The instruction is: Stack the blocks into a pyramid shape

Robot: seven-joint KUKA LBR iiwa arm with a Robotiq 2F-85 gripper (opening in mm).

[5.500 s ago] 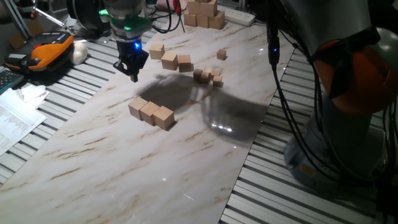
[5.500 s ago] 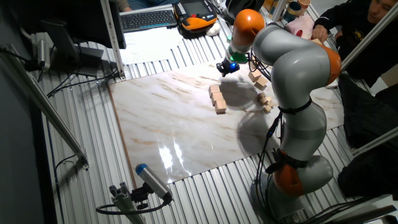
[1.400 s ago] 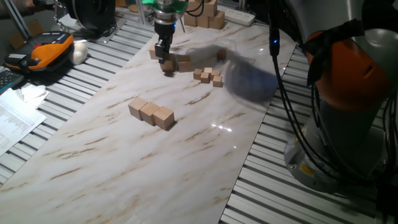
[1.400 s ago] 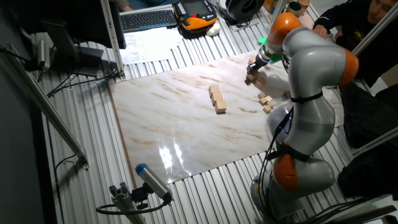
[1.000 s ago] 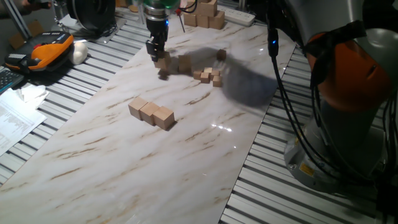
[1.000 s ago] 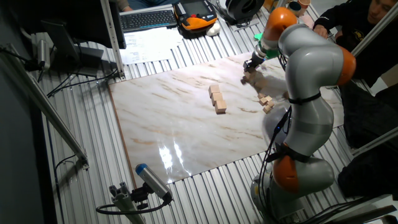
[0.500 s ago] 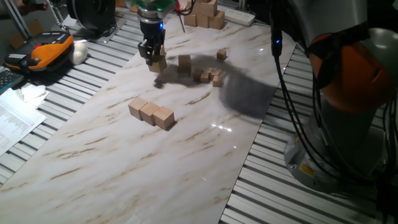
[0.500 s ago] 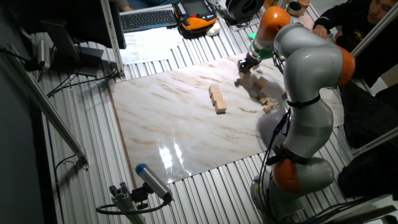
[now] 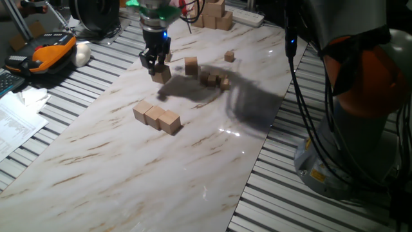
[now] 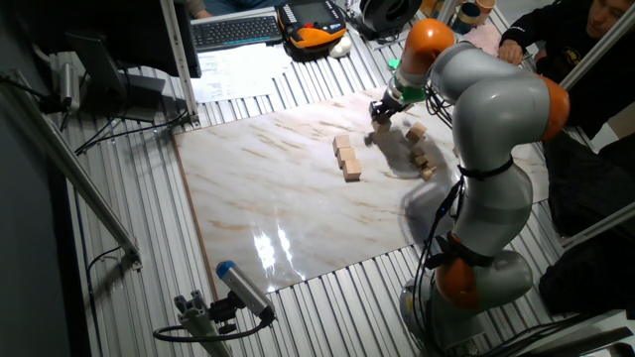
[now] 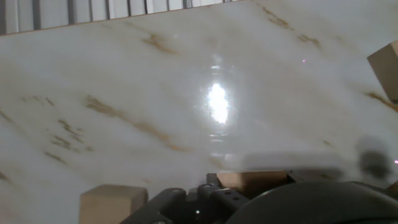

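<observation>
A robotics lab or workshop. The marble-patterned table (image 9: 129, 167) lies on a ribbed metal bench (image 9: 309, 206), beside the grey-and-orange arm (image 10: 486, 109) with black cables (image 9: 302, 116) trailing down at the right of the frame. At the upper left of the other fixed view sit a keyboard (image 10: 236, 30), printed papers (image 10: 233, 71) and an orange handheld controller (image 10: 313, 22). A camera on a small stand (image 10: 223, 293) stands at the lower left.
</observation>
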